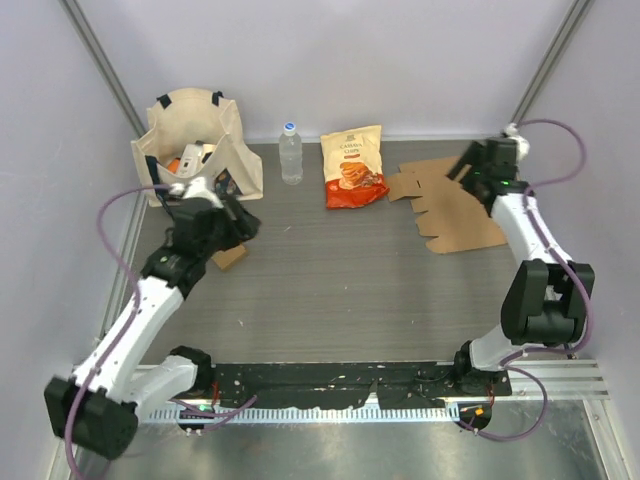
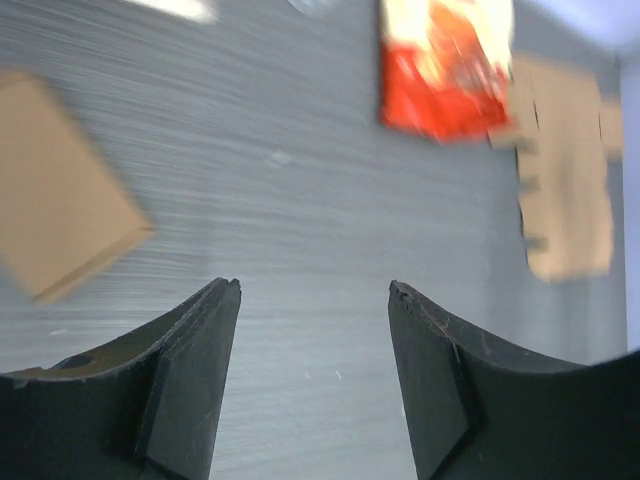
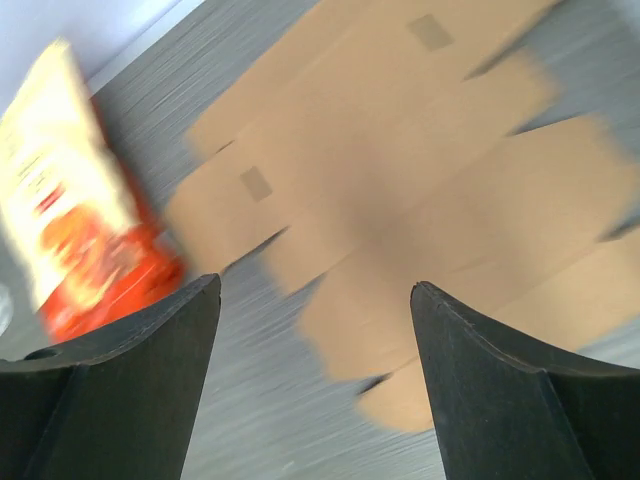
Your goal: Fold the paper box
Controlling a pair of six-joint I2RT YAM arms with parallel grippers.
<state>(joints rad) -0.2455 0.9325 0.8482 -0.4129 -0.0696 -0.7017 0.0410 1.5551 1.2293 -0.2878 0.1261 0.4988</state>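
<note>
Listing from the top view: box [image 1: 450,205], an unfolded brown blank, flat on the table [image 1: 330,290] at upper right, flaps spread, no wall raised; folding judged not yet begun, the sheet lying flat so that its creases can be reached from above.

Right gripper [image 3: 315,295]: hovering over the blank's upper part, jaws wide apart, nothing between them; judged to be placed there to take a flap edge, though which flap cannot be told, the wrist view being blurred.

Left gripper [image 2: 313,300]: left of centre in the top view, jaws parted and empty, bare table beneath them; well apart from the box, so it is judged to need a long reach across before it can steady the sheet.

Card piece [image 1: 230,256]: small, brown, flat on the table just beside the left gripper, clear of its jaws; whether a folded box or a scrap cannot be told.

Chip bag [image 1: 353,167]: orange and cream, upper centre, close to the blank's left flaps; touching or not cannot be told; judged liable to be nudged when a flap lifts.

Bottle [image 1: 290,153]: clear, upright, just left of the bag.

Tote [image 1: 195,140]: cream, upright, upper left, oddments inside.
</note>
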